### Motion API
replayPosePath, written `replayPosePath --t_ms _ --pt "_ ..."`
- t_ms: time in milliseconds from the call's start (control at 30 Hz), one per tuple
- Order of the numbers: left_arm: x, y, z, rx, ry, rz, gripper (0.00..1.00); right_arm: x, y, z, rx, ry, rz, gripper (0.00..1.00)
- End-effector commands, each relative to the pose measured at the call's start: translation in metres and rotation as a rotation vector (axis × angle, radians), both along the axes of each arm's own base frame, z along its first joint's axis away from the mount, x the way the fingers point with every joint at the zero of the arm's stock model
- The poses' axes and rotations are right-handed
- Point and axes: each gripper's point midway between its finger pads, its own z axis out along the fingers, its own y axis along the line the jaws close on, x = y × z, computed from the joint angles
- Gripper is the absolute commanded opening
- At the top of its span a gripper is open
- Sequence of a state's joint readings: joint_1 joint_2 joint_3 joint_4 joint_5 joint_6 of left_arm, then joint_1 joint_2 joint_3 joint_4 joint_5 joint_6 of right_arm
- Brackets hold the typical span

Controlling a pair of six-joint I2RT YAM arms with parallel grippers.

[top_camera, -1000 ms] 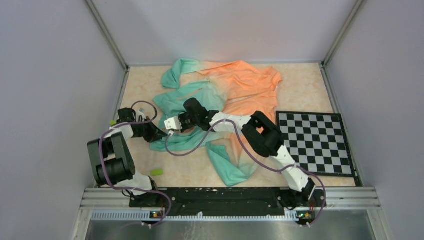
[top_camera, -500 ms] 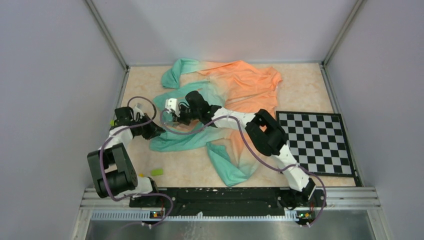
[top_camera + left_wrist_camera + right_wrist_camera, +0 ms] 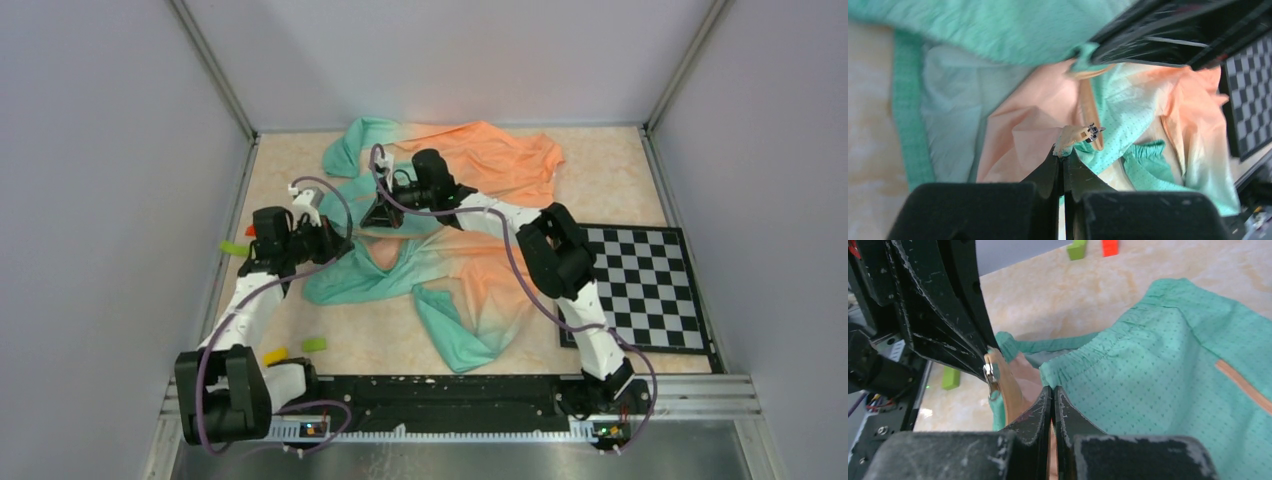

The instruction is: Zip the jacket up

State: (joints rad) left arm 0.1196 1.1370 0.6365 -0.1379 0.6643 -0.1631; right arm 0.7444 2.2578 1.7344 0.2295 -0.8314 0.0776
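The jacket [image 3: 500,160], teal fading to orange, lies spread across the far middle of the table. My left gripper [image 3: 335,238] is shut on the jacket's front edge; in the left wrist view [image 3: 1064,152] the tips pinch the end of the peach zipper tape just below the metal slider [image 3: 1093,131]. My right gripper [image 3: 382,215] is shut on the jacket's teal front panel a little farther back; the right wrist view [image 3: 1053,388] shows fabric pinched between the tips, with the slider [image 3: 990,372] just to their left. The fabric is raised between the two grippers.
A checkerboard [image 3: 640,285] lies at the right. Small blocks lie at the left: green [image 3: 314,344], yellow [image 3: 274,354], green [image 3: 233,246] and red [image 3: 250,230]. Grey walls enclose the table on three sides. The two arms are close together.
Both grippers have moved up and slightly away from the bases. The jacket's teal front has been pulled and lifted with them.
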Motion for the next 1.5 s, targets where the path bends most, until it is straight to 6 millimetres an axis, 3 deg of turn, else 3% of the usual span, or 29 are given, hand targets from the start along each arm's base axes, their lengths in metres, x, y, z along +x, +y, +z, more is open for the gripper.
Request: replayPosePath --t_ms 0,133,367,633,1467 --pt "0.007 -0.019 0.011 0.086 -0.179 -0.207 0.0 -0.038 -0.002 0.042 0.093 0.001 0.166 0.0" --pt "0.007 -0.026 0.007 0.088 -0.183 -0.28 0.0 -0.043 -0.011 0.053 0.161 -0.019 0.176 0.0" --pt "0.005 -0.028 0.005 0.093 -0.206 -0.295 0.0 -0.039 -0.028 0.045 0.185 -0.04 0.183 0.0" --pt "0.007 -0.026 -0.008 0.084 -0.129 -0.276 0.0 -0.025 -0.032 0.051 0.199 -0.097 0.066 0.0" --pt "0.013 -0.019 -0.012 0.083 -0.089 -0.216 0.0 -0.029 -0.019 0.027 0.17 -0.083 0.082 0.0"
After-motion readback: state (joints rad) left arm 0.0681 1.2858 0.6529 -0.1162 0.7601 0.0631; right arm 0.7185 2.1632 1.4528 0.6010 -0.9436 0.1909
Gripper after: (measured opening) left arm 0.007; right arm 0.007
